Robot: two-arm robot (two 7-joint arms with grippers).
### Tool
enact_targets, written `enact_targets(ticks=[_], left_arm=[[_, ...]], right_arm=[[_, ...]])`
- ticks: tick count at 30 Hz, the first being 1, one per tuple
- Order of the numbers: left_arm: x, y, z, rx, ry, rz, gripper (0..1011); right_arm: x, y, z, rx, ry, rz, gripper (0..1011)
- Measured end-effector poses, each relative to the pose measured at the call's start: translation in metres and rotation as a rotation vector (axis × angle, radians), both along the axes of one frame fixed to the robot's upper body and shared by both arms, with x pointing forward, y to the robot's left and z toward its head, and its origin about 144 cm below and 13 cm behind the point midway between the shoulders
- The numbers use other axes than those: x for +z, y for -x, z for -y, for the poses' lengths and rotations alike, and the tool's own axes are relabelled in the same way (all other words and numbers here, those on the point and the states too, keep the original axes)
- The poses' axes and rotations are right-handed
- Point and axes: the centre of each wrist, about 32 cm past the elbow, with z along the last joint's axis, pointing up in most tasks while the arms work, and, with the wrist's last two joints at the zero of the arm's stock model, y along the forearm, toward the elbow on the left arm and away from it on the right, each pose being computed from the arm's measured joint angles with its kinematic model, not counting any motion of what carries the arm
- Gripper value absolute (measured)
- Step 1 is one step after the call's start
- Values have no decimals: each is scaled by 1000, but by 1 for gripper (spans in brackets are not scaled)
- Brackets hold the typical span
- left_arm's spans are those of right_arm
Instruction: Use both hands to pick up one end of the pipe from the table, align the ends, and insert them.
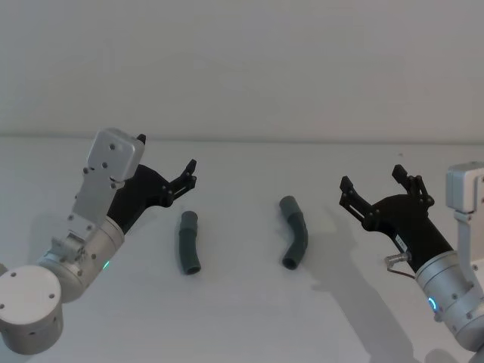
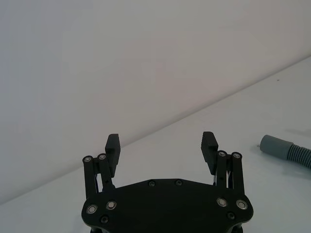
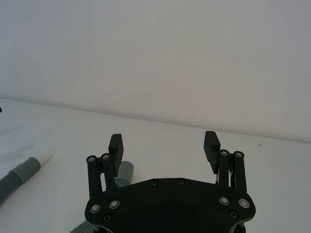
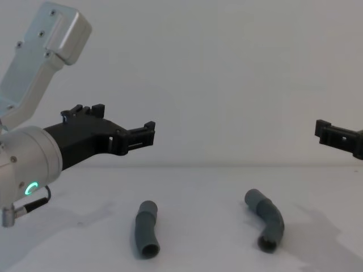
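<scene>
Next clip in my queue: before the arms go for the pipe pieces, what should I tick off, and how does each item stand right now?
1. The left gripper is open and empty: ok.
2. The right gripper is open and empty: ok.
3. Both pieces lie on the table, the left piece and the right piece apart: ok.
4. Each piece is on its own gripper's side: ok.
5. Grippers are down at the pieces: not ok, both hover above the table.
6. Which piece carries the white tip: cannot tell.
</scene>
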Motion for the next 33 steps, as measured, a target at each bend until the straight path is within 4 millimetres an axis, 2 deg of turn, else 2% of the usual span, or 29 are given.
enact_targets(ticks=[33], left_arm=[[0, 0, 0, 0, 0, 0, 1001]], right_arm=[[0, 0, 0, 0, 0, 0, 1003]])
